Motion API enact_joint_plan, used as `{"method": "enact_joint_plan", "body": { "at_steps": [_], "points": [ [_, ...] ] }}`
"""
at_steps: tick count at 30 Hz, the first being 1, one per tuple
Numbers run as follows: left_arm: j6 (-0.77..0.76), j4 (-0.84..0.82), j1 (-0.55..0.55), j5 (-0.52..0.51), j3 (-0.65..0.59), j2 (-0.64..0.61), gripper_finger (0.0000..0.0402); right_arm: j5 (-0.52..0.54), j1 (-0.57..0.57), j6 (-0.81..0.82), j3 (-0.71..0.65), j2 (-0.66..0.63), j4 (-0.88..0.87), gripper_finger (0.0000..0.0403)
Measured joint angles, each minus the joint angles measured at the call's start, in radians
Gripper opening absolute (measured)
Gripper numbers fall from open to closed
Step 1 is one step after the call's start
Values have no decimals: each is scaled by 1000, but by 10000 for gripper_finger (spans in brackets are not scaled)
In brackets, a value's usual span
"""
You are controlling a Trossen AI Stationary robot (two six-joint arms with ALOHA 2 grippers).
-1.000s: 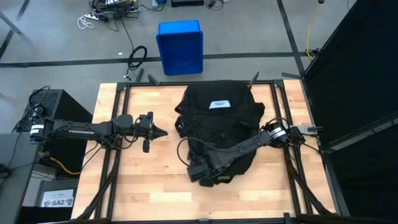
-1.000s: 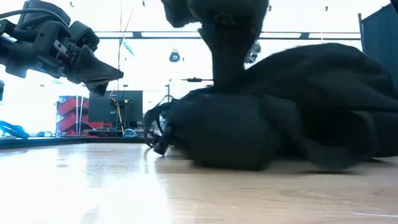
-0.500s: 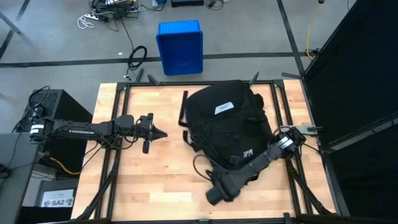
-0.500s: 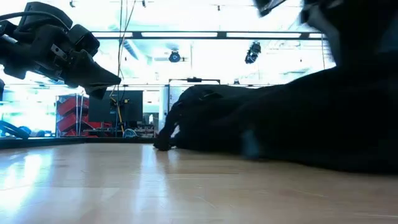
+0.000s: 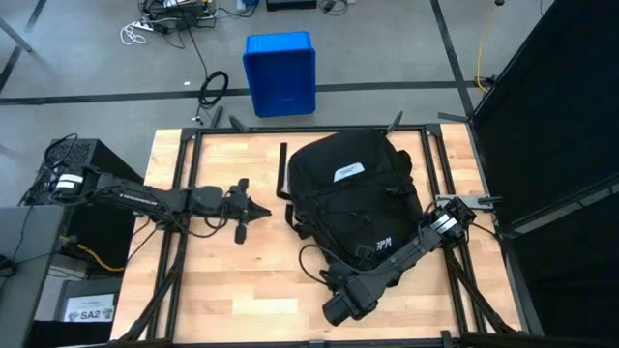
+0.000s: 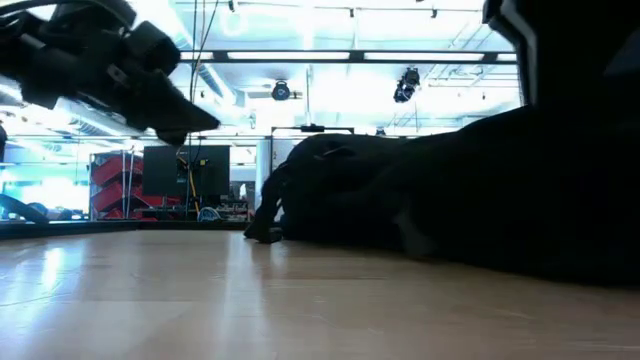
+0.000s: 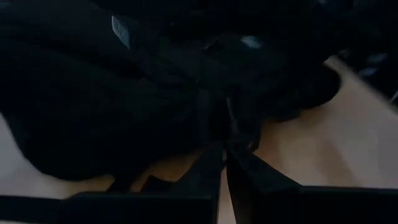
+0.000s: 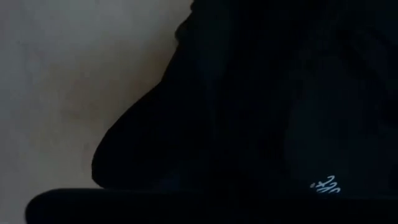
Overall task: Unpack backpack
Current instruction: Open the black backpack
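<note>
Overhead and side views. A large black fabric backpack (image 5: 353,208) with a white rectangular label lies flat on the right half of the wooden tabletop (image 5: 242,275). The left pincer (image 5: 253,212), clenched and empty, hovers just left of the backpack, tips pointing toward it. The right pincer (image 5: 334,311) sits at the backpack's near edge; whether it grips the fabric cannot be told.

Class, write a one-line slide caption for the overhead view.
Black backpack lies on the wooden table between two robot arms.
</note>
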Motion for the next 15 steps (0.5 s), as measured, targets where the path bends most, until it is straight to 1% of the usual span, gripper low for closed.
{"method": "enact_joint_plan", "body": {
  "at_steps": [3,6,8,12,15],
  "points": [
    [50,-69,-28,-80,94,115,0,4,-9,-1,0,0,4,61],
    [128,-97,-62,-83,165,231,5,4,-12,0,0,0,5,72],
    [168,-93,-89,-83,193,293,18,7,-12,0,0,0,12,76],
    [247,-84,-139,-92,248,392,70,10,-12,0,0,0,19,80],
    [259,-78,-155,-163,283,441,122,16,-7,1,0,-1,30,75]
  ]
}}
